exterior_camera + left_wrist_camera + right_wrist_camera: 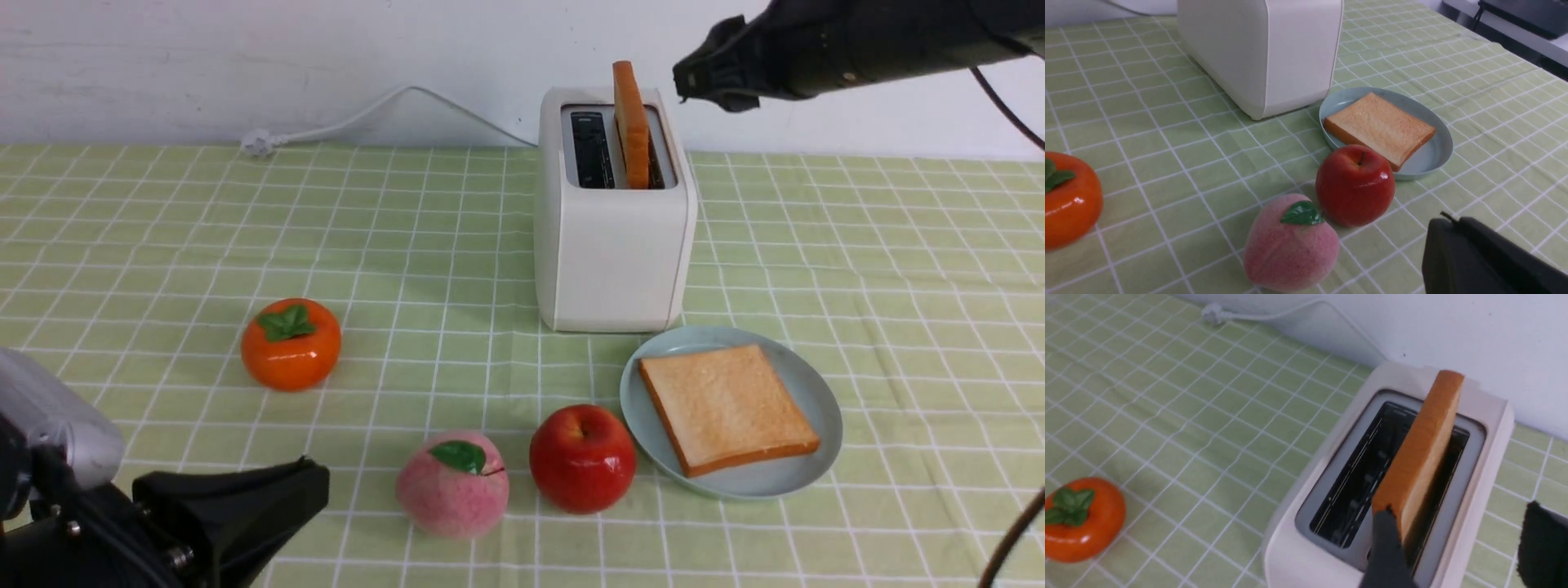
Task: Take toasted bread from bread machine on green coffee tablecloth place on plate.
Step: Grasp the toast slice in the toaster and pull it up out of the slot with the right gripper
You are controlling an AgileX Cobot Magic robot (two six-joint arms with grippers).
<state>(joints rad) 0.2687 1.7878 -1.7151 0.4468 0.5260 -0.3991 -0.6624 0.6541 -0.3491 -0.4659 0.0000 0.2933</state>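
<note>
Square golden toast slice (729,408) is held on round pale-blue plate (826,425); R end effector (1457,543) is spread wide w/ nothing gripped; L end effector (314,482) is closed, empty.

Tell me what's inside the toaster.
One toast slice stands in the right-hand slot of the toaster, its upper part sticking out. Its lower part is hidden, as are the slots' bottoms.
</note>
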